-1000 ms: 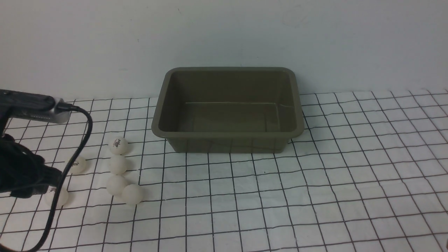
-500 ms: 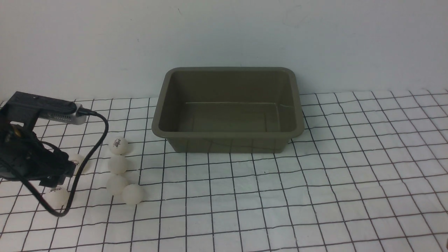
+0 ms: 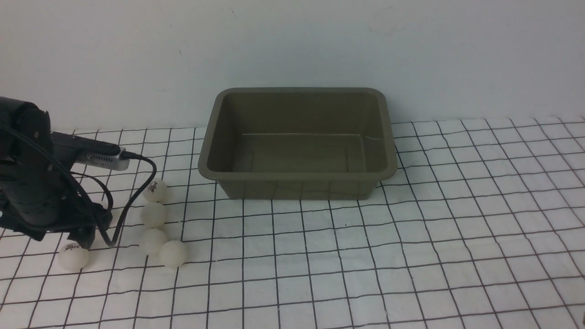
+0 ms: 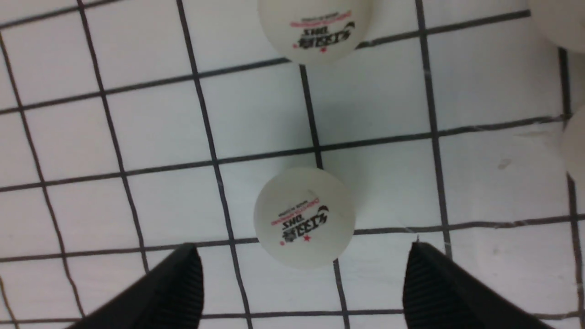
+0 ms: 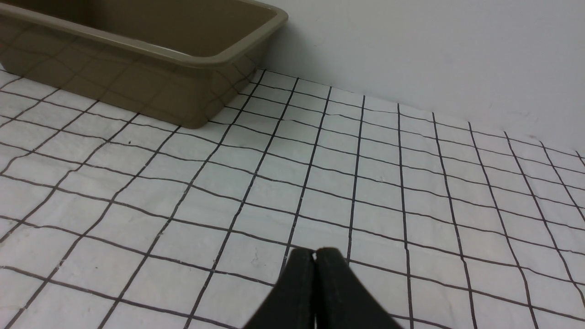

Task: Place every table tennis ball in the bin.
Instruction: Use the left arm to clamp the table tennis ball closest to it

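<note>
One logo-marked table tennis ball (image 4: 304, 217) just ahead of the left gripper (image 4: 301, 248), fingers (image 4: 183, 283) spread wide, at eight o'clock from the empty bin (image 3: 297, 176). Likely light, stiff, slick: pinch gently across the widest girth. Pressed together, empty, on the right gripper (image 5: 314, 269).

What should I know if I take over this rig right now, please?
Left gripper: open and empty, over a logo ball lying on the checked cloth just beyond its fingertips, untouched.
Right gripper: shut and empty, no ball in its view.
Bin: empty.
Table tennis balls: five show on the cloth left of the bin; the left arm may hide another.
Done: nothing binned.
Left: every ball.
</note>
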Action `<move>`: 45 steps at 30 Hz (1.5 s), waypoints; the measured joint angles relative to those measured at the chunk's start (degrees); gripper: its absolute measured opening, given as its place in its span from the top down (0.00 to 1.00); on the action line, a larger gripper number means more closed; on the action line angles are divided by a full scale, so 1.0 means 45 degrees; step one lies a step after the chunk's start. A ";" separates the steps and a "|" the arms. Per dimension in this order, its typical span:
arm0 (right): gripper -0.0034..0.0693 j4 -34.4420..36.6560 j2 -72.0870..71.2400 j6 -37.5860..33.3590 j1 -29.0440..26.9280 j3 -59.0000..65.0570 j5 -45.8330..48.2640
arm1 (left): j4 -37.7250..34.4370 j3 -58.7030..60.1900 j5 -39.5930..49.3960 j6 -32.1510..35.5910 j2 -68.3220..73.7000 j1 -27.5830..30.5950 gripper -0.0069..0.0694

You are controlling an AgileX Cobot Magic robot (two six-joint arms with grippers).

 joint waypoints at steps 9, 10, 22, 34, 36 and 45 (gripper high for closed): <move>0.98 0.0000 0.0000 0.0000 0.0000 0.0000 0.0000 | -0.0564 -0.0033 0.0001 -0.0064 0.0514 0.0972 0.22; 0.98 0.0000 0.0000 0.0000 0.0000 0.0000 0.0000 | -0.0816 -0.0046 -0.0009 0.0151 0.0586 0.1062 0.22; 0.98 0.0000 0.0000 0.0000 0.0000 0.0000 0.0000 | -0.2064 -0.0084 -0.0438 0.1284 0.1624 0.1162 0.22; 0.98 0.0000 0.0000 0.0000 0.0000 0.0000 0.0000 | -0.2074 -0.0084 -0.1099 0.1293 0.2220 0.1162 0.38; 0.98 0.0000 0.0000 0.0000 0.0000 0.0000 0.0000 | -0.2074 -0.0084 -0.1086 0.1293 0.2220 0.1162 0.46; 0.98 0.0000 0.0000 0.0000 0.0000 0.0000 0.0000 | -0.2150 -0.0112 0.0470 0.1241 0.1709 0.1162 0.46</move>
